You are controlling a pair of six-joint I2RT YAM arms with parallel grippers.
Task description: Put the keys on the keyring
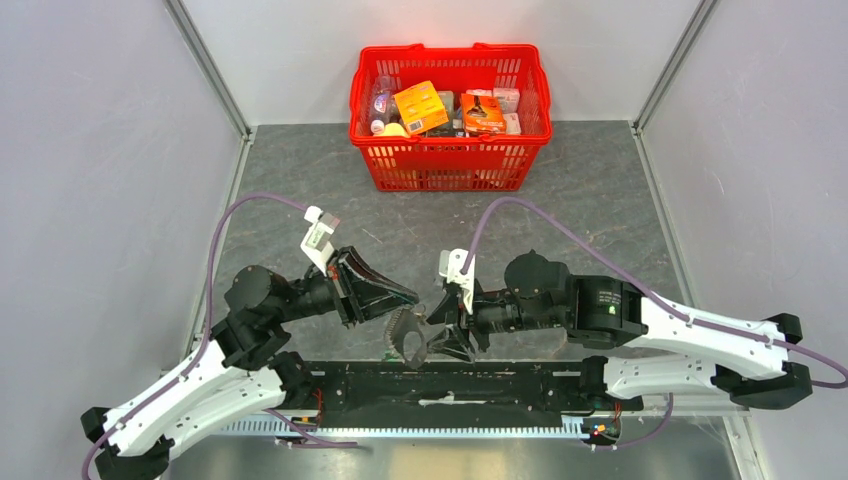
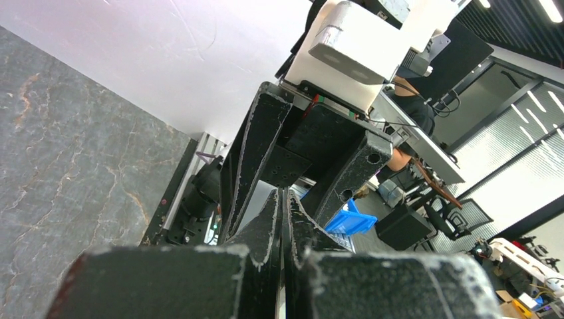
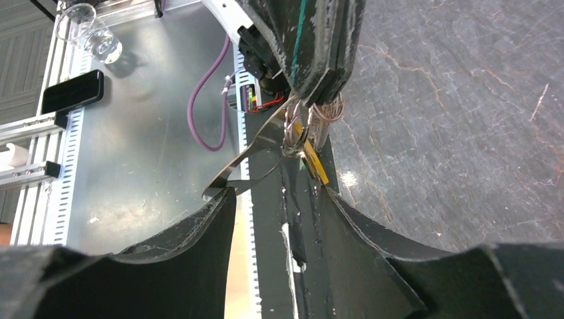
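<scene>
My left gripper (image 1: 411, 298) is shut on the keyring (image 3: 312, 114), a bundle of thin grey wire loops hanging out of its closed fingertips (image 3: 324, 63). A key with a yellow head (image 3: 314, 161) dangles from the wire, and a speck of green shows just beside it. My right gripper (image 3: 276, 203) stands open right below the ring, one finger (image 3: 223, 229) on each side of the hanging key, touching nothing. In the left wrist view the left fingers (image 2: 287, 219) are pressed together and the right gripper's fingers (image 2: 256, 153) spread in front of them; the keyring is hidden there.
A red plastic basket (image 1: 450, 165) full of packets stands at the back of the grey stone table (image 1: 600, 200). The black mounting rail (image 1: 450, 385) and a metal shelf lie under the grippers. White walls close in both sides.
</scene>
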